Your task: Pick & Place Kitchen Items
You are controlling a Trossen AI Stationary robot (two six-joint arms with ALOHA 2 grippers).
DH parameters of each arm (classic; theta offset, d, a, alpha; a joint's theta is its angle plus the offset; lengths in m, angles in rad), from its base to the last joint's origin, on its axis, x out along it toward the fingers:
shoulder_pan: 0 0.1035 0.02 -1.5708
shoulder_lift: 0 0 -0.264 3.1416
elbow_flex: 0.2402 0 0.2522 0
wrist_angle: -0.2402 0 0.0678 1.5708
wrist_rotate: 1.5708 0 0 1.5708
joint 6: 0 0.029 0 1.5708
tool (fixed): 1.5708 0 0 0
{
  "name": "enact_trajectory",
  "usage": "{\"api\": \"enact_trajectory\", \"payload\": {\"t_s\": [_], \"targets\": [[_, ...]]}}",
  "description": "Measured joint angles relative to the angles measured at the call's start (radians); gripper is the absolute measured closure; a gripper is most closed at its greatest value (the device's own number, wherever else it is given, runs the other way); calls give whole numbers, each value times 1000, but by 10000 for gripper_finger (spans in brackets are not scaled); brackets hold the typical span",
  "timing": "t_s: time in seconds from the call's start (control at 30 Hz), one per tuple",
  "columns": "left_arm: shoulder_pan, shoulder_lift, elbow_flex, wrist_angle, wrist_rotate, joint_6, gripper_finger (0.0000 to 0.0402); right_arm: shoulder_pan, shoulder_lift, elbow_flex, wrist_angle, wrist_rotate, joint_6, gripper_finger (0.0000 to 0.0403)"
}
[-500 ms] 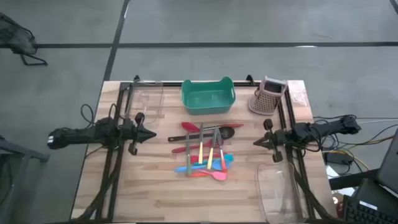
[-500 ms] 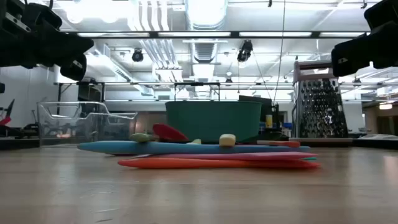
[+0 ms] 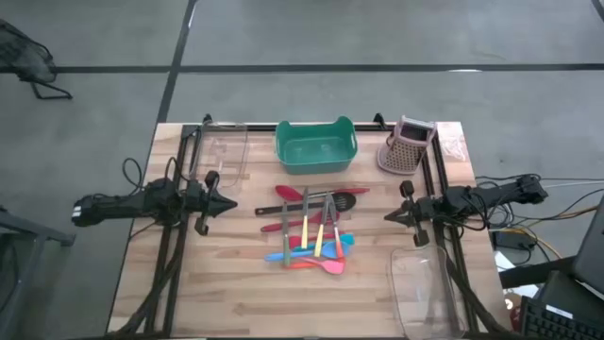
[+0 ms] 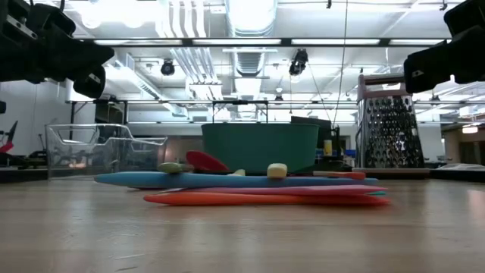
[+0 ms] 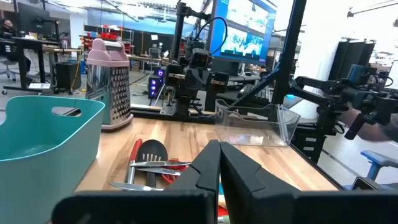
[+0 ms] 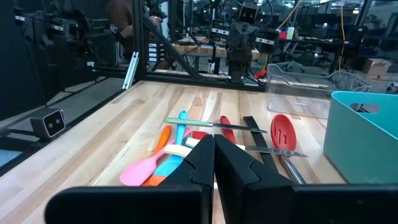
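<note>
Both claws hang above the wooden table (image 3: 226, 293) with their tips pressed together, empty; the left gripper (image 3: 229, 204) sits out at the table's left side, its dark fingers (image 5: 208, 168) meeting in a narrow wedge that points toward the middle; the right gripper (image 3: 390, 216) mirrors it from the right side, fingers (image 6: 205, 158) likewise closed on nothing. Between the two, well apart from either, lies the heap of kitchen items (image 3: 311, 227): long red and black spoons and slotted turners, metal pieces with pale handles, and small blue, pink and orange silicone spatulas (image 4: 265, 189) crossed over one another flat on the wood. Beyond the heap, at the far edge, stands the teal rectangular plastic tub (image 3: 315, 145); to its right stands the pink-topped perforated metal grater (image 3: 406, 146); a clear plastic bin (image 3: 224, 151) rests at the far left, another clear bin (image 3: 420, 283) at the near right corner.
</note>
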Motion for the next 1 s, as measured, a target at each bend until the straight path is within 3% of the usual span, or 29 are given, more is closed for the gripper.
{"api": "enact_trajectory", "payload": {"t_s": [0.5,0.7,0.87,1.0], "targets": [[0,0,0,0,0,0,387,0,0,0,7,0,-19,394],[0,0,0,0,0,0,387,0,0,0,127,4,9,394],[0,0,0,0,0,0,387,0,0,0,357,83,56,394],[0,0,0,0,0,0,387,0,23,0,479,263,139,394]]}}
